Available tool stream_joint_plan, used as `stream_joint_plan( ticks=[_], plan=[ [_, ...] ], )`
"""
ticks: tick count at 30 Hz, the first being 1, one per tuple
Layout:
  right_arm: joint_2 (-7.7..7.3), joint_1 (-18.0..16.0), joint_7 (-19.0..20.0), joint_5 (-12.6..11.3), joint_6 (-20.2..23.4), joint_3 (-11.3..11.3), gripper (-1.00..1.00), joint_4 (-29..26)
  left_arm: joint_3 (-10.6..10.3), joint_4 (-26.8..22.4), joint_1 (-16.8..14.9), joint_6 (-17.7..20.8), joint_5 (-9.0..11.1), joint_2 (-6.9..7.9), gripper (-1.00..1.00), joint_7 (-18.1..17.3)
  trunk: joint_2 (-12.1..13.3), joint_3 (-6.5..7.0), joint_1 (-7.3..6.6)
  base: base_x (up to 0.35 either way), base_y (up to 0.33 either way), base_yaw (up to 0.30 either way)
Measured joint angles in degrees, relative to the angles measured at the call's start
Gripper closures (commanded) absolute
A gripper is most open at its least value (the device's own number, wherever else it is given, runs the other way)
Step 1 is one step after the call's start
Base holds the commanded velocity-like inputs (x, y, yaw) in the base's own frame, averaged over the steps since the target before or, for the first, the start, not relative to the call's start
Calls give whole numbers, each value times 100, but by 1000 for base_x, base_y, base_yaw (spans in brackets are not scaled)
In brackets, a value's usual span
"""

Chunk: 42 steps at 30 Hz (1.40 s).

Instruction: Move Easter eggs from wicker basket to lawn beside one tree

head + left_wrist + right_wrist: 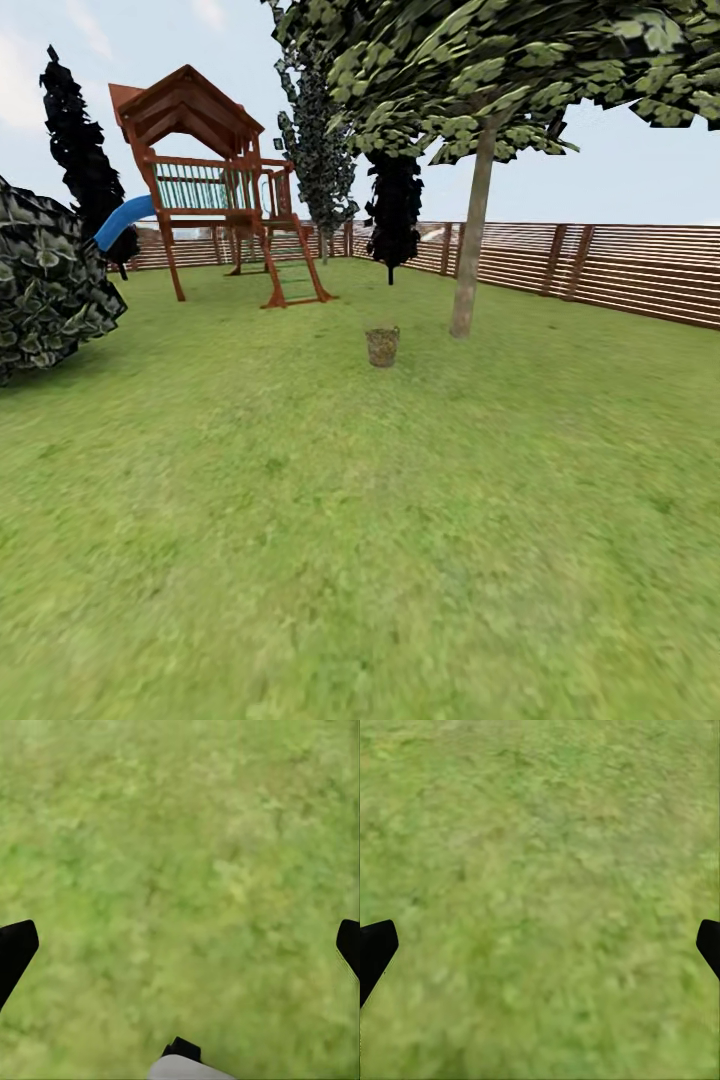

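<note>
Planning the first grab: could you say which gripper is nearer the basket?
Neither clearly: left gripper and right gripper both face bare grass; the basket stands far ahead, roughly centred.

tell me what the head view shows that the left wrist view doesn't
Head view alone: the wicker basket standing on the grass beside the tree, with the play tower and the fence behind. Left wrist view alone: the left gripper with its jaws wide apart, holding nothing, over bare grass. Both share the lawn.

Left gripper (180, 945) and right gripper (540, 945) both hang with jaws spread wide, holding nothing.
</note>
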Motion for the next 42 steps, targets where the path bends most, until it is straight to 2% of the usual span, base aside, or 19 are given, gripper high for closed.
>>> stream_joint_plan(
  ticks=[17, 42],
  plan=[
    [7, 0, 7, 24, -1, 16, -100, 0, -16, 5, 0, -4, -8, -8, -100, 0, 0, 1, 0, 342, 89, -1],
    [-20, 0, 5, 24, -1, 8, -100, 9, -9, 7, 0, 0, 0, -6, -100, 0, 0, 1, 0, 342, 3, 0]
  ],
)
